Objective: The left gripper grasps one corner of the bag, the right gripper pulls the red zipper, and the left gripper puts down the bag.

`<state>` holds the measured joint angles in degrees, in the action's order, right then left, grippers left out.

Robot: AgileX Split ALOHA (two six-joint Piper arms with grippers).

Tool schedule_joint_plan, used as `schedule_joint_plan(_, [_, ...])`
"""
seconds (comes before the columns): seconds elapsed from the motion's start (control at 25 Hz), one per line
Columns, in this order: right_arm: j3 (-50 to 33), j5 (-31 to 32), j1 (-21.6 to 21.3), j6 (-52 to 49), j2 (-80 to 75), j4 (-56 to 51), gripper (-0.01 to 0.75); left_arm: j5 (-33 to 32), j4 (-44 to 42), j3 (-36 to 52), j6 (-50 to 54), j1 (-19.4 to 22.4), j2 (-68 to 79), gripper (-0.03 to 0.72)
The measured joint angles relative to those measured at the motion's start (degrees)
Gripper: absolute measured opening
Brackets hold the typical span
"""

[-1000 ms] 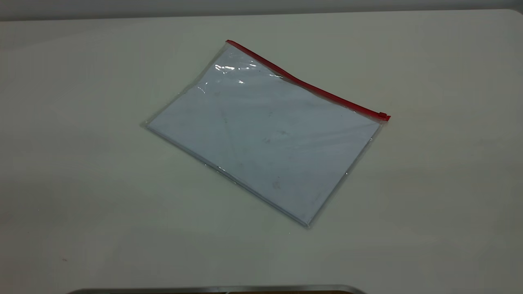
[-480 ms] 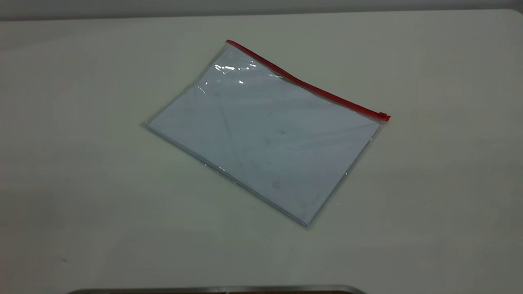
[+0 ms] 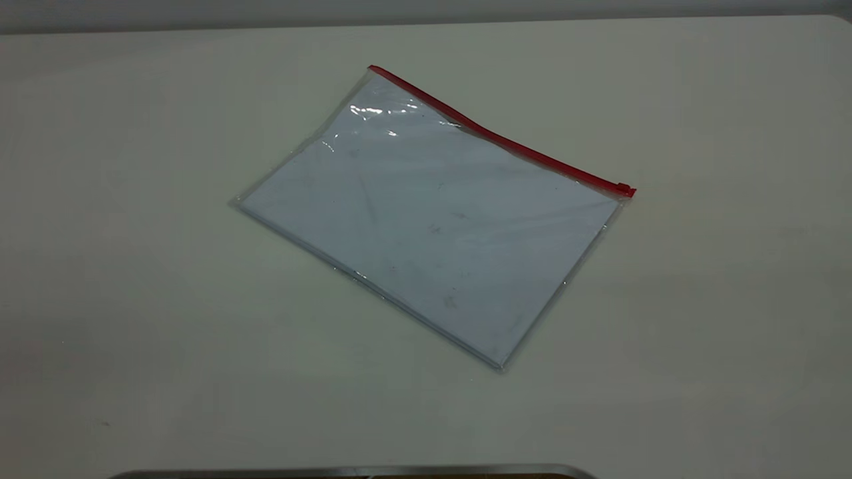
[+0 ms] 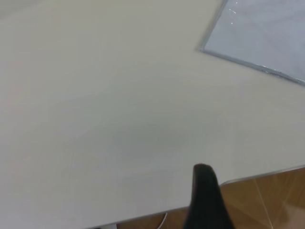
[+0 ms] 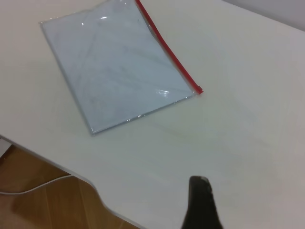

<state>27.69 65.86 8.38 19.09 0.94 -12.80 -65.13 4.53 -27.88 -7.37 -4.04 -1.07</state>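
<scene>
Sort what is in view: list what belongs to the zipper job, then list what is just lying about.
For the job:
bag, flat on the table
red zipper along its far edge
slider at the right end
left tool, away from the bag
right tool, away from the bag

Lying about:
table
white cable on the floor

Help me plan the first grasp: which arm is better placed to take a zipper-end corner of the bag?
Right, probably. The bag lies flat and untouched; its far zipper corner points leftward, while the slider sits rightward. Both grippers hang back over the table's edges.
</scene>
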Motion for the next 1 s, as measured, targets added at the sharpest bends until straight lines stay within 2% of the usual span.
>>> schedule_joint_plan(0.36, [0.0,0.0,-0.4,0.0,0.0,0.0,0.575,-0.04,0.0,0.0,0.0,0.0,0.0,0.582])
schedule_joint_plan(0.76, [0.0,0.0,-7.92,0.0,0.0,0.02,0.575,-0.04,0.0,0.0,0.0,0.0,0.0,0.582])
schedule_joint_plan(1.0, [0.0,-0.51,-8.55,-5.53,0.0,4.56,0.575,-0.04,0.0,0.0,-0.12,0.0,0.0,0.582])
